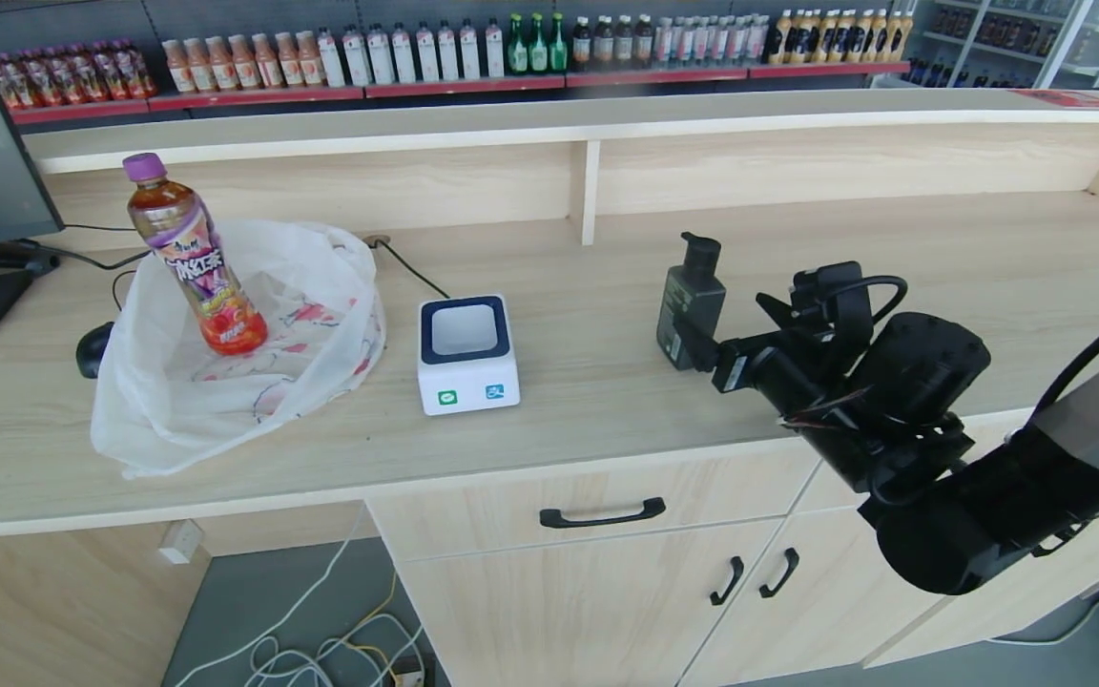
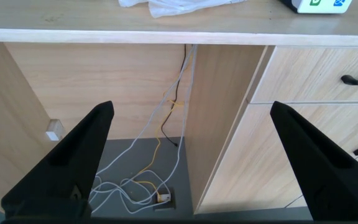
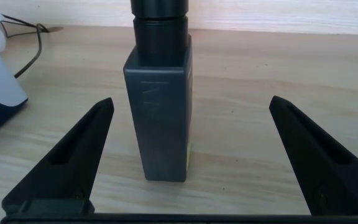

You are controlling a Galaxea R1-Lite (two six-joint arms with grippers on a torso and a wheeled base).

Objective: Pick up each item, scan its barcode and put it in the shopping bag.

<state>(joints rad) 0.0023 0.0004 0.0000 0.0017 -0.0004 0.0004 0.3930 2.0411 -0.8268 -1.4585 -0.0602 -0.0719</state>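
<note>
The right gripper (image 3: 191, 106) has its fingers wide apart, close to the dark grey bottle (image 1: 690, 301) and holding nothing; this bottle stands upright on the counter (image 1: 607, 410); the white scanner (image 1: 466, 353) sits between it and the shopping bag (image 1: 177, 410) — inside the bag a drink bottle (image 1: 195, 258) stands tilted; the left gripper (image 2: 191, 106), also spread apart, is low in front of the counter.

The counter (image 1: 607, 315) is pale wood-grain board, smooth and matt. The drawer fronts (image 1: 473, 520) match it, with matt black handles (image 1: 602, 516). The bag (image 1: 177, 410) is thin whitish plastic: translucent, crinkled, faintly shiny. The tea bottle (image 1: 195, 258) is clear glossy plastic with a slick printed label. The dark bottle (image 3: 160, 118) is smooth matt grey plastic. The scanner (image 1: 466, 367) is glossy white plastic.
</note>
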